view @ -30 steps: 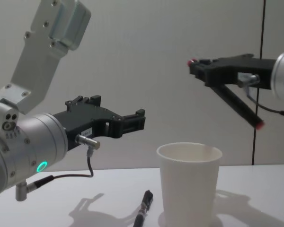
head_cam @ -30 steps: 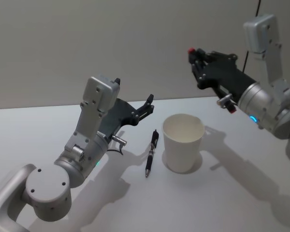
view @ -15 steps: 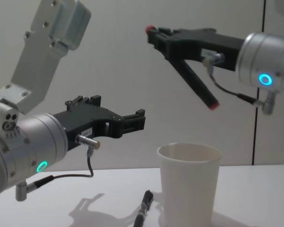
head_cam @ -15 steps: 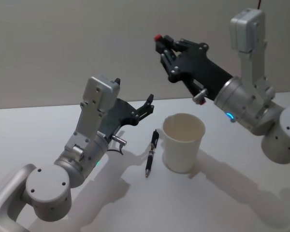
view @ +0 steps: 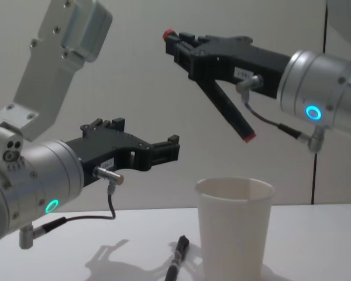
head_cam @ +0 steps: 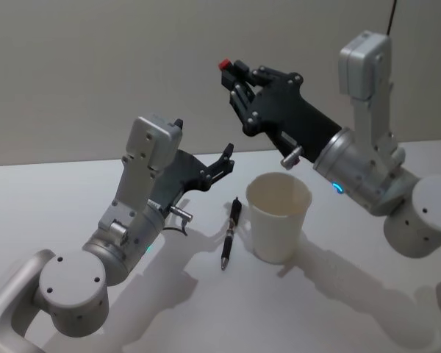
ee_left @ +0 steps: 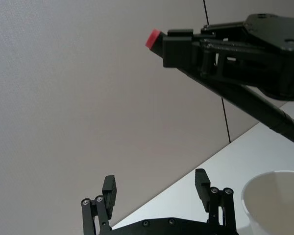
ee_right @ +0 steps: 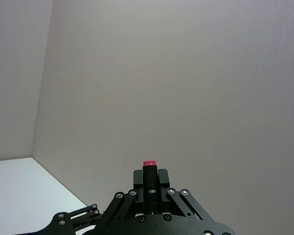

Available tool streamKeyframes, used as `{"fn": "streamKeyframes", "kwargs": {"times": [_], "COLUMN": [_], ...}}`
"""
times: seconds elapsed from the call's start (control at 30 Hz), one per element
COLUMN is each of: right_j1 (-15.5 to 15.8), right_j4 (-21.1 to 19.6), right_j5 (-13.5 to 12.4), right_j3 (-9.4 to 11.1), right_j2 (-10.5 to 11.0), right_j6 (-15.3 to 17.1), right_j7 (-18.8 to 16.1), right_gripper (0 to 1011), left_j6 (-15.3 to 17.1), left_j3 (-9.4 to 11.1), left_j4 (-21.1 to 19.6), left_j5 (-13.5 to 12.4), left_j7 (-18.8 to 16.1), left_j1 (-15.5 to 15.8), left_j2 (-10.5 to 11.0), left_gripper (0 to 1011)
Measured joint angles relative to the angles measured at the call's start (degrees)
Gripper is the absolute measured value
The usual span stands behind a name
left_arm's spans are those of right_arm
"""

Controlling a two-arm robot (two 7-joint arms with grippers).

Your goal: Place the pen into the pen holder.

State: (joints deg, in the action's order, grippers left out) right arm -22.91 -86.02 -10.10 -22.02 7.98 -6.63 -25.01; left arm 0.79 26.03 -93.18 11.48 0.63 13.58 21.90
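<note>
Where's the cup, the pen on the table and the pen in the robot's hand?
Cup (head_cam: pixel 279 235): head view, front wall.
Table pen (head_cam: pixel 229 234): head view, mid barrel.
Held pen (view: pixel 229 110): chest view, sloping barrel.

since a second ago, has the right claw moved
Yes. In the chest view the right claw, shut on a red-tipped pen, went left and higher: its tip was over the white pen holder, now past the holder's left edge.

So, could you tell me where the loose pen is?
In the head view the loose pen lies on the table just left of the paper cup.
</note>
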Motion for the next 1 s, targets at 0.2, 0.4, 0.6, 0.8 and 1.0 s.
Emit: {"fn": "streamKeyframes", "kwargs": {"times": [0.2, 0.4, 0.6, 0.8, 1.0], "right_j1": [0.6, 1.2, 1.6, 2.2, 2.9], "right_j4": [0.8, 1.5, 2.0, 2.6, 3.0], "right_j5": [0.0, -0.4, -0.6, -0.7, -0.7], "right_j3": [-0.2, -0.6, -1.0, -1.2, -1.3], "right_j2": [0.2, 0.3, 0.3, 0.4, 0.9], "right_j6": [-1.1, -1.8, -2.1, -2.2, -2.2], "right_j7": [0.0, -0.2, -0.5, -0.6, -0.4], "right_gripper": [166, 166, 166, 166, 167], "left_j6": [0.0, 0.0, 0.0, 0.0, 0.0], "left_j3": [0.0, 0.0, 0.0, 0.0, 0.0], "left_j4": [0.0, 0.0, 0.0, 0.0, 0.0], "left_j5": [0.0, 0.0, 0.0, 0.0, 0.0], "left_j7": [0.0, 0.0, 0.0, 0.0, 0.0], "left_j1": [0.0, 0.0, 0.0, 0.0, 0.0], "left_j2": [0.0, 0.0, 0.0, 0.0, 0.0], "left_gripper": [1001, 1001, 1001, 1001, 1001]}}
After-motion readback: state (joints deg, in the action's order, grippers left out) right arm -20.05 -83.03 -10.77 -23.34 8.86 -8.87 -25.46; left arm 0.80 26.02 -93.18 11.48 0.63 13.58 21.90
